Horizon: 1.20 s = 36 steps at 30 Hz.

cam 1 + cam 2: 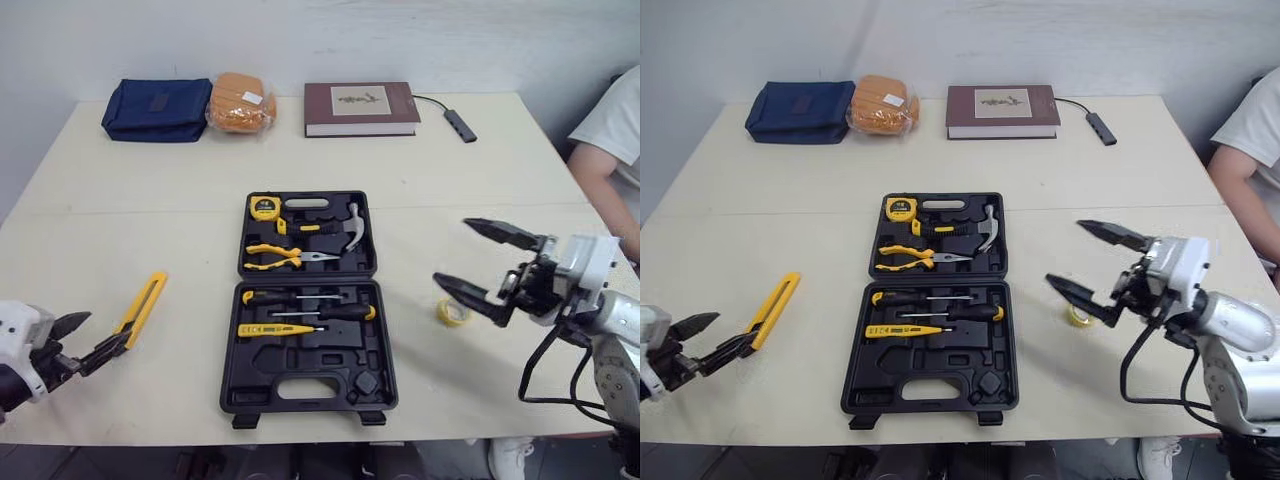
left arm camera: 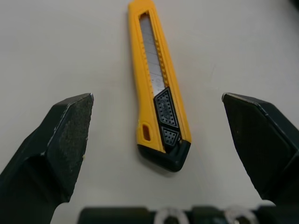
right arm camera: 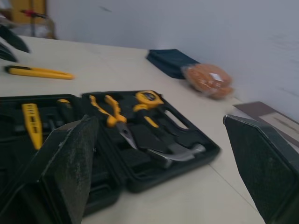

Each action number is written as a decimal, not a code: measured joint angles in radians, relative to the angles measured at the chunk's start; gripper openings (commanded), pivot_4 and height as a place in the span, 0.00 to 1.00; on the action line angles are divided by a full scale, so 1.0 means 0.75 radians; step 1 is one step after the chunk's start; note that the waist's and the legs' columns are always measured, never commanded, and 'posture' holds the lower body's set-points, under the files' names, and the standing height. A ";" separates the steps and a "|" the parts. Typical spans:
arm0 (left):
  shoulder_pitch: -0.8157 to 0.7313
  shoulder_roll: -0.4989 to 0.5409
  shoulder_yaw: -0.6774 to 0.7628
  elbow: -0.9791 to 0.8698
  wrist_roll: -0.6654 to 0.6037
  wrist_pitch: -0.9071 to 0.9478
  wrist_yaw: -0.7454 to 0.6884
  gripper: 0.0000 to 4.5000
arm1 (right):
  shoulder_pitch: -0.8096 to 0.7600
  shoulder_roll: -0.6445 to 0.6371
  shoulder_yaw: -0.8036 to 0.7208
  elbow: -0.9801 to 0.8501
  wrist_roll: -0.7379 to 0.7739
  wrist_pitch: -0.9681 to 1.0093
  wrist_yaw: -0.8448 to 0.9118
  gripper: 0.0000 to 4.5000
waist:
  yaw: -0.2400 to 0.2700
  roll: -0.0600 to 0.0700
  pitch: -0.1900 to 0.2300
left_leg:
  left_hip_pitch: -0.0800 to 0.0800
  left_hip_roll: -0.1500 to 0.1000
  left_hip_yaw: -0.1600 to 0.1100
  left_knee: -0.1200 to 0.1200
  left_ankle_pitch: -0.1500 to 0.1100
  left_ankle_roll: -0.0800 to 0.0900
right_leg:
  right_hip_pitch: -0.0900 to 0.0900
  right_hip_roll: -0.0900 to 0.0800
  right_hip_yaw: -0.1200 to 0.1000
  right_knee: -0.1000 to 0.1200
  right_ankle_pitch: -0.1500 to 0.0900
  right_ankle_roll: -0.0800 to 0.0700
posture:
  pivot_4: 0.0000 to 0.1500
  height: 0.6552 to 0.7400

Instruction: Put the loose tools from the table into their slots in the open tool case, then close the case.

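The black tool case lies open in the middle of the table. It holds a tape measure, a hammer, pliers, screwdrivers and a yellow tester. A yellow utility knife lies on the table left of the case. My left gripper is open at the knife's near end, and the left wrist view shows the knife between the spread fingers. My right gripper hangs open and empty right of the case, well above the table near a small yellow tape roll.
Along the far edge lie a blue pouch, an orange bag, a maroon book and a cabled hub. A person in a white sleeve sits at the right edge.
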 measured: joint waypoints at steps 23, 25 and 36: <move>-0.093 -0.041 -0.159 0.040 0.112 -0.009 0.041 0.29 | -0.001 0.034 0.072 -0.052 -0.061 0.042 0.101 1.00 | -0.004 0.002 -0.003 | 0.002 -0.001 0.001 0.000 0.001 0.002 | 0.001 0.000 0.000 0.001 0.000 0.001 | 1.00 1.00; -0.100 -0.048 -0.154 0.049 0.113 -0.029 0.039 0.29 | 0.008 0.033 0.060 -0.050 -0.067 0.035 0.101 1.00 | -0.004 0.003 -0.003 | 0.002 -0.001 0.001 0.000 0.001 0.001 | 0.001 0.000 0.000 0.001 0.000 0.001 | 1.00 1.00; -0.244 -0.118 -0.178 -0.099 0.026 -0.179 -0.092 0.29 | 0.110 -0.015 -0.096 0.038 -0.094 0.000 0.134 1.00 | 0.024 -0.005 0.000 | 0.000 0.000 0.000 0.002 0.002 0.001 | 0.001 0.000 -0.001 0.001 0.000 0.001 | 1.00 1.00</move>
